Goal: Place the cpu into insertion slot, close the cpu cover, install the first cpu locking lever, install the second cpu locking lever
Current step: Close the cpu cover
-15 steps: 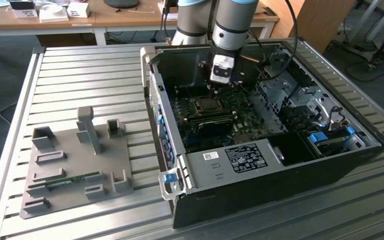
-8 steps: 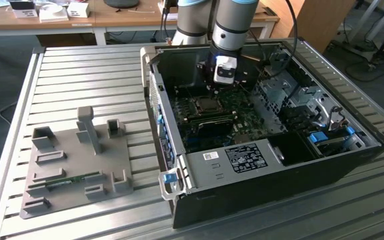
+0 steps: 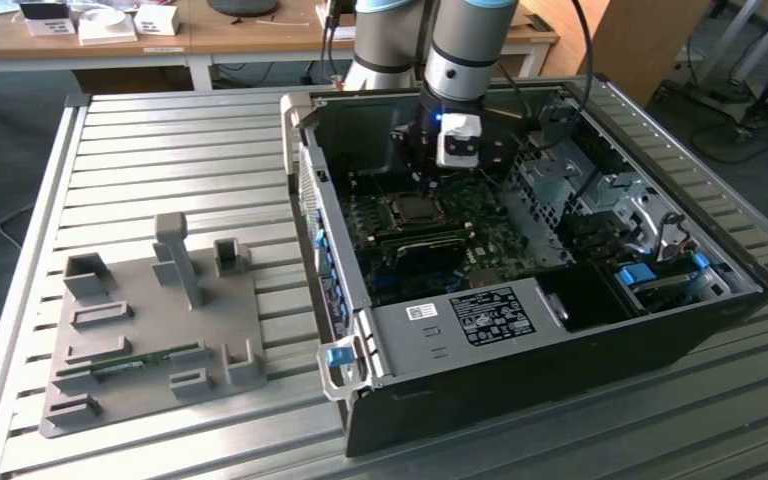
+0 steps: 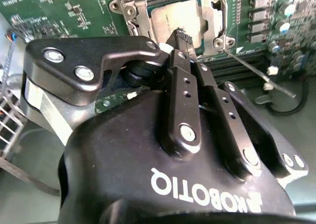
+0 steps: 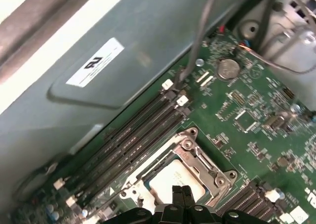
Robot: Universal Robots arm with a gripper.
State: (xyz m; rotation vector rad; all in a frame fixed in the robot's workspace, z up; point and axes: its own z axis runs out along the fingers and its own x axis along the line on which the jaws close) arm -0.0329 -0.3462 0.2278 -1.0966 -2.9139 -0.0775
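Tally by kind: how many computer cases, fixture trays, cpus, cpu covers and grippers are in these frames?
computer case: 1
grey fixture tray: 1
cpu: 1
cpu cover: 1
gripper: 1
Total: 5

- Stands with the arm (image 3: 471, 40) near upright, grey tubes joined by pale blue rings.
- Turns the wrist (image 3: 454, 100) straight downward below the last joint.
- Carries the black gripper (image 4: 179, 36) at the low end, tips pointing down and away from both wrist cameras.
- Brings the two slim fingers (image 4: 183, 93) together at the tips, no gap seen between the ribbed pads, nothing clamped between them.
- Keeps each finger bolted to its black linkage on the rounded body.
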